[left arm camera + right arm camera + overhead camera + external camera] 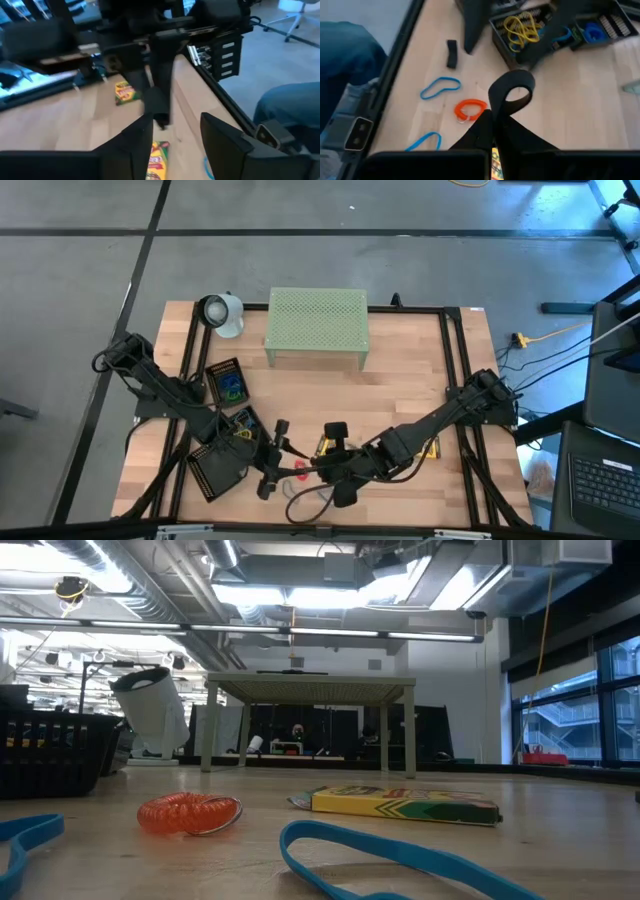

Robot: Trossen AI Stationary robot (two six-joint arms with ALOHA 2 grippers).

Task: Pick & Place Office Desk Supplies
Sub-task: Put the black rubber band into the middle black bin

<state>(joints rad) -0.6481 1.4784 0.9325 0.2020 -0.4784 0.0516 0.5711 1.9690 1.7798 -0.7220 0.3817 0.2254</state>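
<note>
The right gripper [492, 117] is squeezing shut on a black loop [512, 92]. The loop is sticking up out of its fingertips, above the table [580, 110]. I think the job right now is carrying this loop over to the trays and dropping it in.

To do it well, the gripper should be keeping its squeeze tight, because the loop is thin and floppy. It should be holding the loop steady enough that the left gripper can close on it. It should be letting go only once the left gripper has closed on the loop. The left arm is close by, and the 2 arms should be coming together.

The left gripper [172, 135] is holding its 2 fingers apart with nothing in them. It is hanging high over a crayon box [157, 160], and another crayon box [125, 92] is lying farther off.

One black tray [501, 42] is holding yellow bands [522, 27]. The next tray [615, 25] is holding blue bands [592, 32]. What is lying in the third tray [218, 472] I cannot tell.

An orange coil [470, 109], 2 blue bands [440, 87] and a black clip [451, 52] are lying on the table, waiting to be picked up.
</note>
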